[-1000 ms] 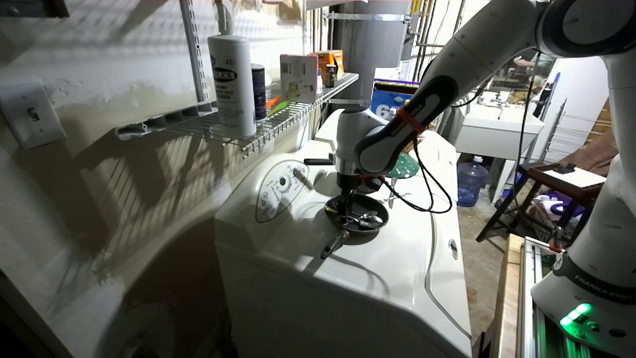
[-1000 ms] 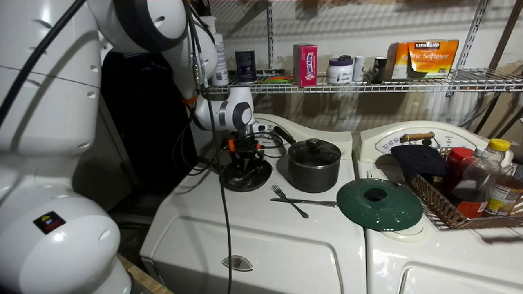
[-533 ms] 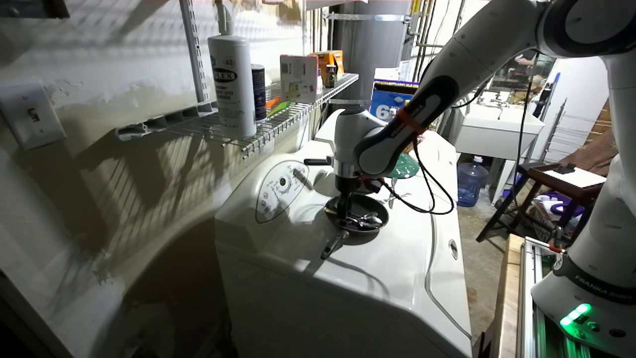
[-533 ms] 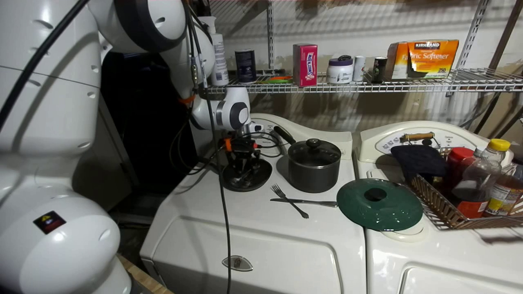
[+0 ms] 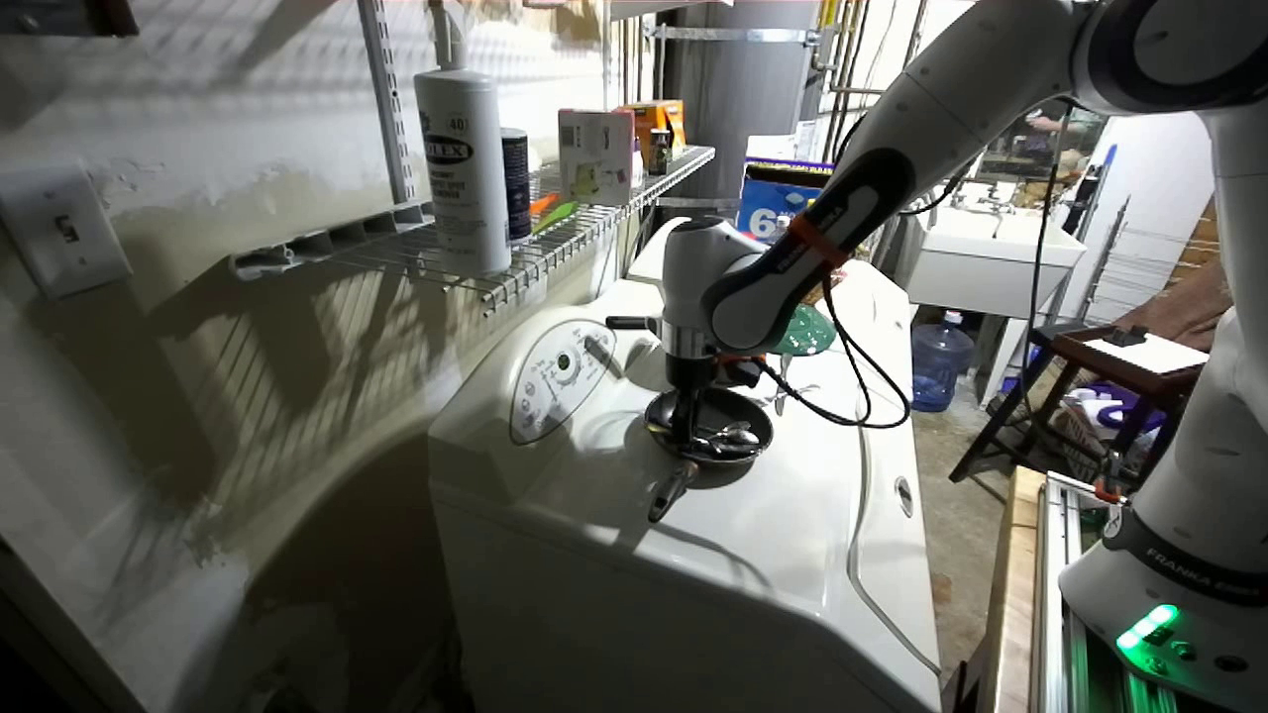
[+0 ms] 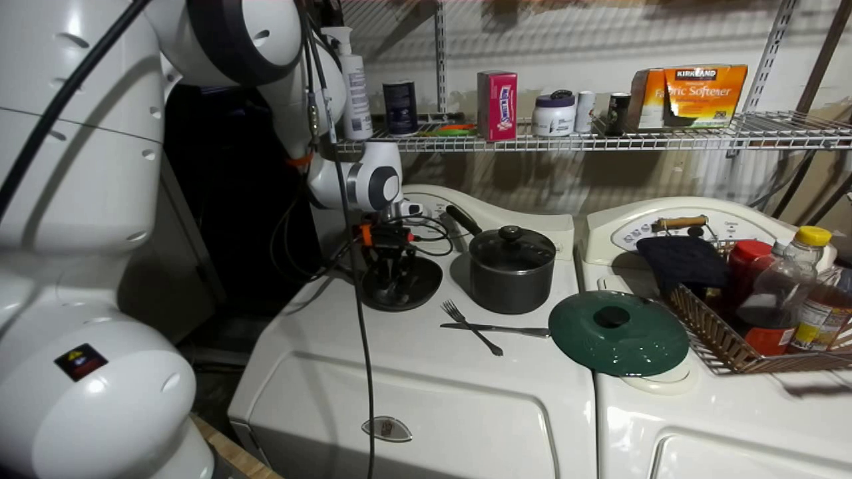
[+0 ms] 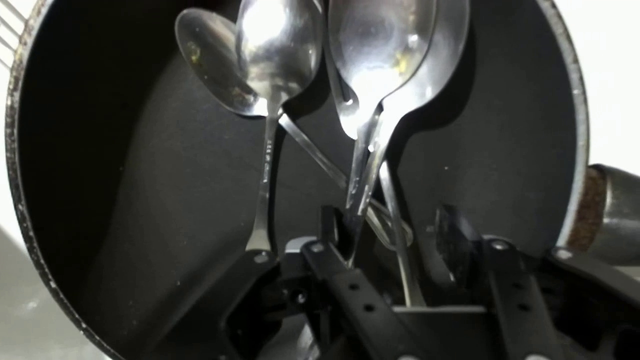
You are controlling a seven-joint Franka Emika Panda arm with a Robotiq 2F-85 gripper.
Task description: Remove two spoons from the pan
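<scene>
Check the fingers (image 7: 457,245) first: in the wrist view they stand parted inside the pan (image 7: 195,190), with nothing grasped. Slender handles of the spoons (image 7: 280,45) occupy the gap between them. One straight handle (image 7: 398,230) runs through it, and the end of a crossing handle (image 7: 316,152) lies there too. A nested pair of handles (image 7: 375,162) passes just beside the finger farther from the pan's short handle (image 7: 625,220); you cannot confirm contact from this view.

All the spoons you can see, more than two, lie in the pan, with bowls stacked ahead of the fingers and most handles running back toward them. Use this layout: narrow handles should suit the fingers better than broad, slick bowls, which is presumably why the fingers sit at the handle end. Treat the current step as lining up a grasp. Caution: closing here may gather several handles, and a stacked spoon may slip off its neighbor.

Note that the pan's short handle points away from the lidded pot (image 6: 510,289), likely to keep it out of the fingers' way. On the white laundry machine (image 6: 413,352), past the fingers and beside the pan, find that pot, then a fork (image 6: 482,338) crossing a knife (image 6: 512,329), perhaps set there to stay separate from the spoons. Farther from the fingers lie the green lid (image 6: 626,346) and the basket (image 6: 705,336); the shelf (image 6: 439,144) runs well above the fingers.
</scene>
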